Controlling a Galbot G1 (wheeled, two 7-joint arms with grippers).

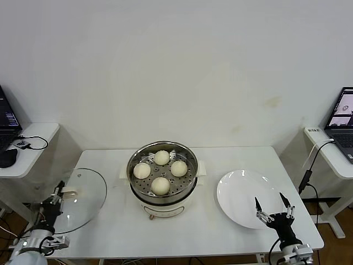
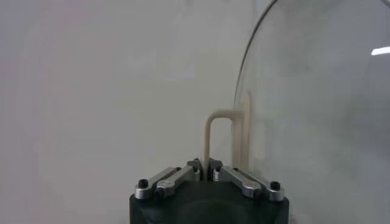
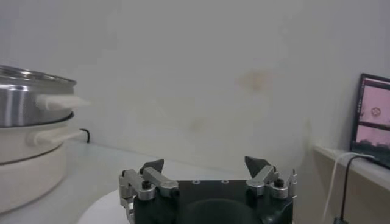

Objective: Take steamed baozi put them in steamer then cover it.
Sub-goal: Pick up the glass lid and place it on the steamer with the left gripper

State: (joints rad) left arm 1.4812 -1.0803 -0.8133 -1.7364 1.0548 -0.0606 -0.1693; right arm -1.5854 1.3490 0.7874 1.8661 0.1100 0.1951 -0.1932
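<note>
The left end effector point(image 1: 57, 194) is seen pressed together on the cream-white bar handle of the cover point(image 1: 83, 199), which is pinched between its fingertips point(image 2: 196, 165). The glass cover is held up in the air over the left edge of the table point(image 1: 182, 232), just ahead of this end effector. The steamer point(image 1: 162, 171) stands well off to its right at the table's middle, with the four steamed baozi point(image 1: 160, 185) lying inside on the perforated floor. The right end effector point(image 1: 274, 208) is held with its fingers spread wide, nothing between them, above the near rim of the white plate point(image 1: 242, 193). No writing or brand mark can be read anywhere.
</note>
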